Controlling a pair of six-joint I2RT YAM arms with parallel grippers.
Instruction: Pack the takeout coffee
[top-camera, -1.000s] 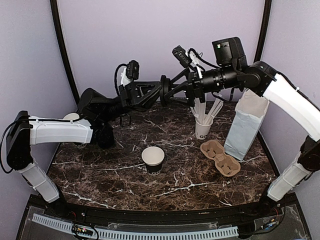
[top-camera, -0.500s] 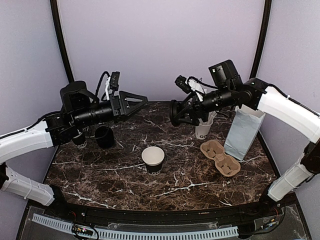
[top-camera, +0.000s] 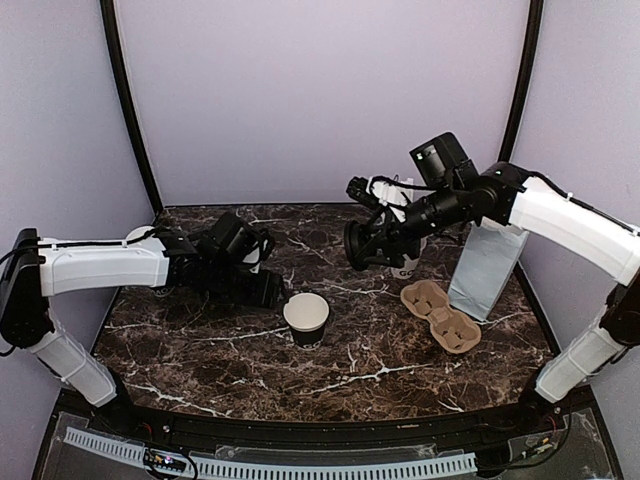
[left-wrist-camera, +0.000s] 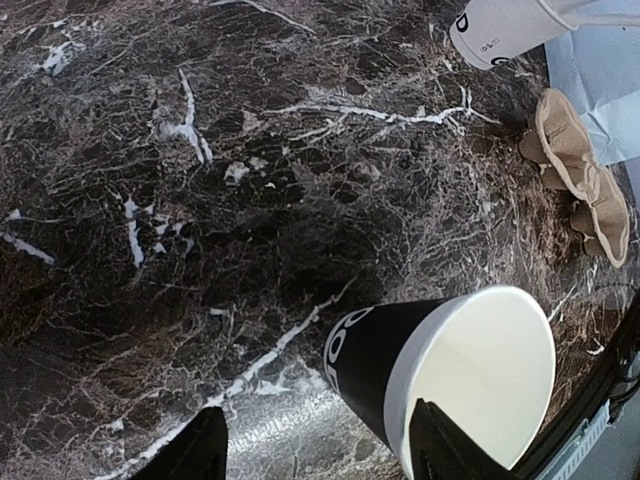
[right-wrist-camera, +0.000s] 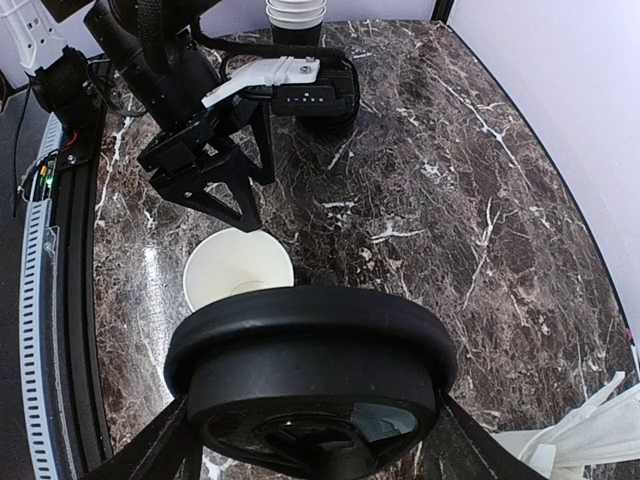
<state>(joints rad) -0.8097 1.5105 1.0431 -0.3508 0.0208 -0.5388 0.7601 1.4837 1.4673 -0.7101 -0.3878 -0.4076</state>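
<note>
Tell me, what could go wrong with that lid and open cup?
The right gripper holds the black lid in the air, not over the open cup; set down off-centre, it might tip the cup. The left gripper, fingers open, sits close beside the cup and might knock it.

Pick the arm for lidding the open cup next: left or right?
Right. The right gripper grips the lid, raised just beyond the open cup. The left gripper is open and empty, low beside the cup; it could probably steady it.
</note>
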